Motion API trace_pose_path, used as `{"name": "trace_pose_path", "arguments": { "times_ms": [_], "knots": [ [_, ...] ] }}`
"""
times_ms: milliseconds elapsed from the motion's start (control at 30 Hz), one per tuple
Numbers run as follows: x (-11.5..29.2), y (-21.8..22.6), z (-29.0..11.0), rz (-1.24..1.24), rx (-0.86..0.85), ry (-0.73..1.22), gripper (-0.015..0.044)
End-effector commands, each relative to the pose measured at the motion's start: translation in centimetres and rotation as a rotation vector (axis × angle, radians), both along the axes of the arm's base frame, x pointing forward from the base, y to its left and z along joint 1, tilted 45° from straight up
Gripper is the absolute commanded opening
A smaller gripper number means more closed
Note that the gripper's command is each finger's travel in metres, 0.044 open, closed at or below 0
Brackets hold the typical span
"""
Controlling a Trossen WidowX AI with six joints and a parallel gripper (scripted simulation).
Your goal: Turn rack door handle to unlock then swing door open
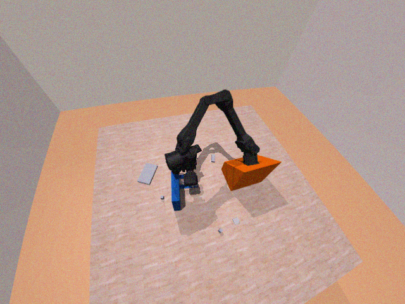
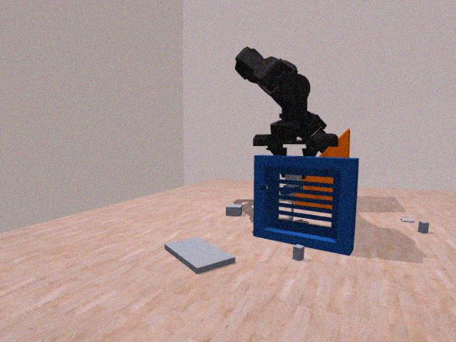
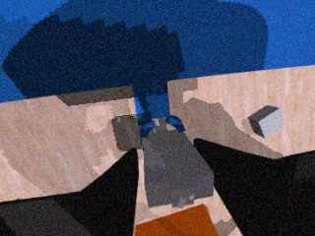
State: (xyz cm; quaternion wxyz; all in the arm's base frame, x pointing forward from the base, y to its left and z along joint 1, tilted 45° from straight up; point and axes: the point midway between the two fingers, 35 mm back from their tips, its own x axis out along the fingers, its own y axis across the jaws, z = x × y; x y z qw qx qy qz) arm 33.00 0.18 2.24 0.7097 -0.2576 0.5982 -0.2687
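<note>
Handle [image 1: 190,179] [image 2: 293,177] [image 3: 177,169] is standing upright, partly hidden behind the blue frame [image 1: 175,191] [image 2: 307,162] [image 3: 290,29], its long axis running vertically, while the claw [image 1: 189,171] [image 2: 293,175] [image 3: 165,148] is straddling it, part-open.

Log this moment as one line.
tool: fingers flanking grey handle | grip: unconfirmed | door: looks closed | release: pending

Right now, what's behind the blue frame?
Through the slats of the blue frame, a gray block and part of an orange block show. The solid border covers the rest, so I can't tell.
</note>
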Motion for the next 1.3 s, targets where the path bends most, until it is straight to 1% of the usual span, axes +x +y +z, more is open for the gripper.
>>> {"name": "trace_pose_path", "arguments": {
  "times_ms": [0, 67, 367, 533, 1267],
  "knots": [
    [-0.08, -0.2, -0.14, 0.001, -0.004, 0.004, 0.0127],
    [-0.08, -0.2, -0.14, 0.001, -0.004, 0.004, 0.0075],
    [-0.08, -0.2, -0.14, 0.001, -0.004, 0.004, 0.0015],
    [-0.08, -0.2, -0.14, -0.022, 0.0, -0.018, 0.0013],
    [-0.08, -0.21, -0.15, -0.785, 0.15, -0.761, 0.0013]
  ]
}}
